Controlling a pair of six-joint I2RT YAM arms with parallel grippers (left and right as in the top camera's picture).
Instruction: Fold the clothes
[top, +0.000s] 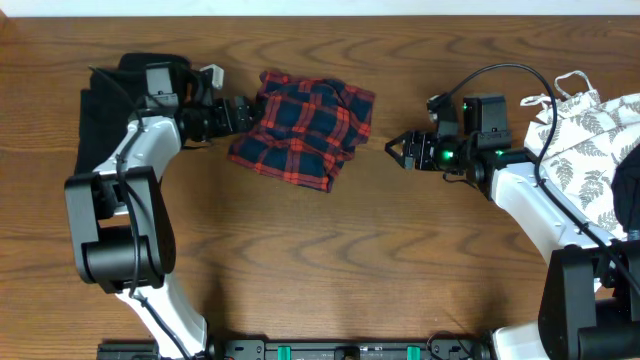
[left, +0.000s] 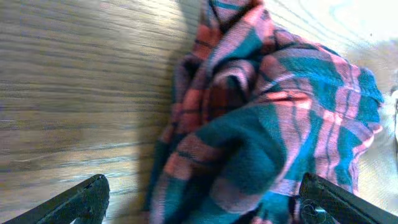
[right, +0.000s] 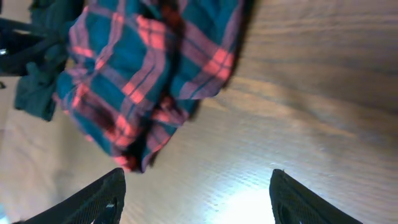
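Note:
The red-and-navy plaid shirt (top: 305, 125) lies in a rumpled bundle on the wooden table, left of centre. My left gripper (top: 245, 112) is at the bundle's left edge. In the left wrist view its fingers (left: 199, 205) are wide apart, with the plaid shirt (left: 273, 124) between them. My right gripper (top: 402, 150) is open and empty, a short way to the right of the shirt. In the right wrist view its fingers (right: 196, 186) span bare wood, and the shirt (right: 149, 68) lies ahead of them.
A black garment (top: 97, 110) lies at the far left, under the left arm. A white leaf-print garment (top: 590, 150) is heaped at the right edge, beside the right arm. The table (top: 330, 260) is dark wood.

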